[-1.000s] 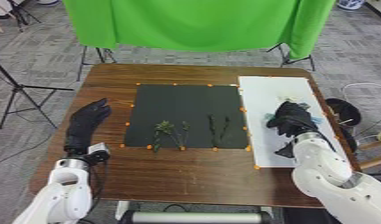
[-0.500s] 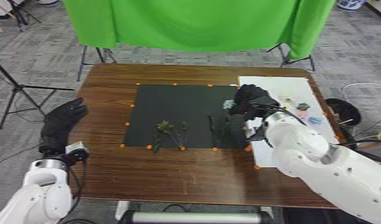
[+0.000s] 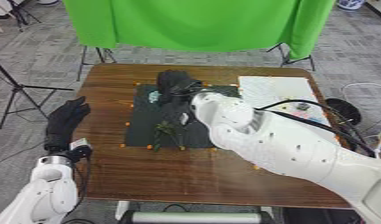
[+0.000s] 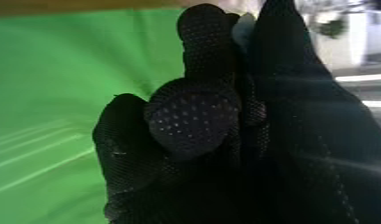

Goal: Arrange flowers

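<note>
My right hand is over the upper left of the black mat, its fingers curled round a pale blue flower whose bloom sticks out on the hand's left side. In the right wrist view the hand is closed, with a bit of pale blue between its fingers. Green sprigs lie on the mat's lower part, below the right hand. My left hand rests at the table's left side, fingers fairly straight and holding nothing.
A white sheet with small flowers, among them a dark one, lies at the table's right. Orange markers line the mat. The right forearm crosses above the mat and the sheet. A green cloth hangs behind the table.
From the white sheet, my right hand has swung left across the mat, carrying the pale blue flower. The left hand has shifted slightly outward from where it was a second ago.
</note>
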{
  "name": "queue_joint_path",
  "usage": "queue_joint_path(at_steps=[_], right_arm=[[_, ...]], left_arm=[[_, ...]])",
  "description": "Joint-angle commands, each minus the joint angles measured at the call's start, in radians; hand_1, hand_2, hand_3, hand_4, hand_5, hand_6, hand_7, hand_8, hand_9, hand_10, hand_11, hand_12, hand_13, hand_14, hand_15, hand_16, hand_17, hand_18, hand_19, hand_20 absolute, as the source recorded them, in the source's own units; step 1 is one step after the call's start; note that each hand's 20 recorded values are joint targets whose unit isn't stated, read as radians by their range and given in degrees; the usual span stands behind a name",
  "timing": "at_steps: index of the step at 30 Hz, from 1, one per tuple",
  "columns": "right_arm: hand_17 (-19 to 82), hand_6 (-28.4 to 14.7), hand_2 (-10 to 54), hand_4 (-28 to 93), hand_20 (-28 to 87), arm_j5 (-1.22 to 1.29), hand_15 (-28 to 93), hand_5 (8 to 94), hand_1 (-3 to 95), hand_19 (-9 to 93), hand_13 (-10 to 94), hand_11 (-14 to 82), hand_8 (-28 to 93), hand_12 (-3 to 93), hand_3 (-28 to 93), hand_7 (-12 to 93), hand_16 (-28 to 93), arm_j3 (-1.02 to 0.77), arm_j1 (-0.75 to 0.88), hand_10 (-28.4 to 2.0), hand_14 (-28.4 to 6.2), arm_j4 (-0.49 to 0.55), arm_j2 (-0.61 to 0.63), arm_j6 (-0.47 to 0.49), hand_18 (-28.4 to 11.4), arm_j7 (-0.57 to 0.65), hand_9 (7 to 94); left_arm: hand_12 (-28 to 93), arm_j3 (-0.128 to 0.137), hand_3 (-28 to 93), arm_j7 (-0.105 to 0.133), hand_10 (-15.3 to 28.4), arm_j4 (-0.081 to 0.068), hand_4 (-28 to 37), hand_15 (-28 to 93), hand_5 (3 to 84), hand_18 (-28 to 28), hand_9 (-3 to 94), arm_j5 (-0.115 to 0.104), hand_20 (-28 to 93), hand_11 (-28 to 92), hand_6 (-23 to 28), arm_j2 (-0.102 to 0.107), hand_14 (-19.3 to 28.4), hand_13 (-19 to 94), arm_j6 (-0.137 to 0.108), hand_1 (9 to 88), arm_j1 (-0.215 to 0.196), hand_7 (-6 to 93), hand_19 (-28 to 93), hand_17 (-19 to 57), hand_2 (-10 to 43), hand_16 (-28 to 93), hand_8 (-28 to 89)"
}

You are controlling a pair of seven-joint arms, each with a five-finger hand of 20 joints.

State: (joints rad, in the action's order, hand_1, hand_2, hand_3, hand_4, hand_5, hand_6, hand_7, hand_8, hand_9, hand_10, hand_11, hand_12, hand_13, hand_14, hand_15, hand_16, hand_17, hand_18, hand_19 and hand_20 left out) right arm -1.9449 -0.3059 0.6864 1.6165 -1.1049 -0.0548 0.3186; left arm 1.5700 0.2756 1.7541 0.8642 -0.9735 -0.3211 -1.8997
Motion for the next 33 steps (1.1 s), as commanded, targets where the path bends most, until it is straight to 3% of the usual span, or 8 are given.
queue_joint_path(at_steps=[1, 12, 33], right_arm=[[65, 1.8, -9.5, -18, 47, -0.073, 54, 78.2, 56.0, 93, 92, 19.0, 6, 29.1, 62, 27, 35, 0.07, 0.025, -10.9, -2.7, -0.029, -0.114, 0.045, -10.9, -0.058, 90.3], [65, 2.8, -9.5, -19, 48, -0.193, 54, 77.3, 54.8, 93, 91, 13.9, 5, 31.0, 63, 28, 35, 0.121, 0.016, -10.3, -2.4, -0.129, -0.205, 0.027, -10.7, -0.062, 87.3], [64, 3.3, -9.5, -19, 50, -0.28, 55, 76.2, 54.0, 93, 88, 10.5, 4, 25.6, 63, 29, 35, 0.149, -0.002, -10.5, -2.2, -0.226, -0.209, 0.006, -10.2, -0.007, 76.9]], left_arm=[[10, -0.009, 70, 0.008, 13.3, 0.006, -28.3, 18, 49.8, 11.7, 47.6, -0.01, 17, 19, 2.1, -0.01, 15.4, 38, 0.007, 18.1, 0.011, 16.2, 11, 9.5, 0.2, -3, -8], [10, -0.053, 70, 0.014, 13.1, -0.001, -28.3, 18, 49.7, 11.7, 47.4, -0.006, 17, 19, 2.2, -0.001, 15.4, 38, 0.03, 18.4, 0.057, 15.9, 11, 9.4, 0.1, -3, -8], [10, -0.059, 70, 0.005, 13.1, 0.003, -28.3, 18, 49.3, 11.9, 46.9, -0.002, 17, 19, 2.1, -0.007, 15.8, 38, 0.059, 19.1, 0.057, 15.8, 11, 9.0, -0.5, -3, -8]])
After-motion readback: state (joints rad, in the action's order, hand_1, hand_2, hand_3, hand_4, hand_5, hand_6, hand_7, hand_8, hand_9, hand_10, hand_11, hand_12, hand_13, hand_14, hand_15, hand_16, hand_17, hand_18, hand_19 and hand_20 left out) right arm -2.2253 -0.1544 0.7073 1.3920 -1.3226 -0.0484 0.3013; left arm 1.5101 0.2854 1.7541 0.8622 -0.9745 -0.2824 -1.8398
